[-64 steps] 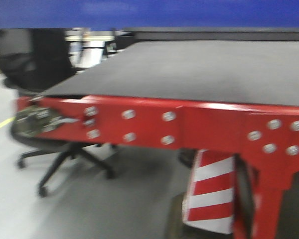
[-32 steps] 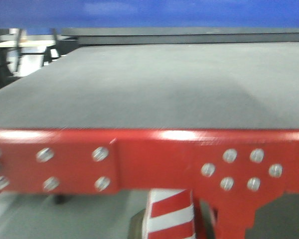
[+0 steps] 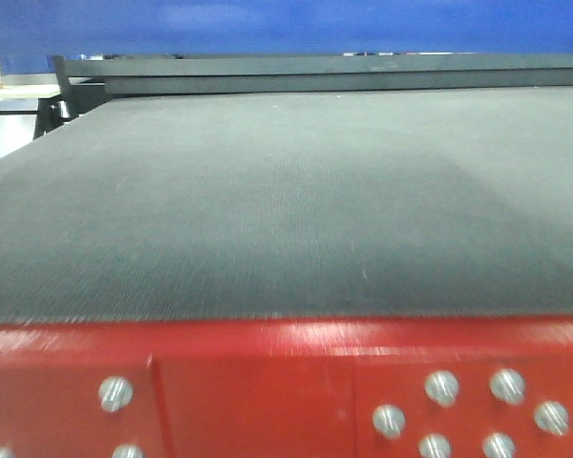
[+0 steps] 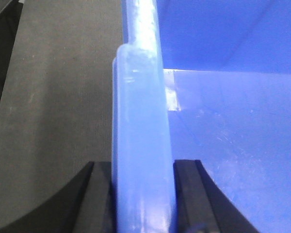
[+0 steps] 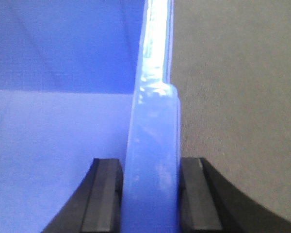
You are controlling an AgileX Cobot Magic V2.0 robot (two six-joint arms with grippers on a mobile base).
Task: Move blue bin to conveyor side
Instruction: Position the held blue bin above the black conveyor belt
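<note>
Between the two black fingers [image 4: 101, 199] of the left gripper [image 4: 143, 191] stands the thick rimmed top edge of the large glossy blue plastic bin [image 4: 233, 145]. The fingers press on it from both sides, closed down to the rim's width. On this gripper's inner side lie the bin's smooth blue floor and far wall. On its outer side, below the rim, runs the wide flat dark grey-green woven conveyor belt [image 4: 53, 97].

The right gripper [image 5: 150, 194] clamps the bin's rim on its own side in the same way, fingers tight on either face. The blue interior is on its inner side and the belt on its outer side. The bin's base does not touch the belt.

In the front-facing view the bin shows as a blue band along the top, above the belt. The belt's near end is bounded by a red painted metal frame [image 3: 258, 382] studded with silver slotted bolts [image 3: 442, 386].
</note>
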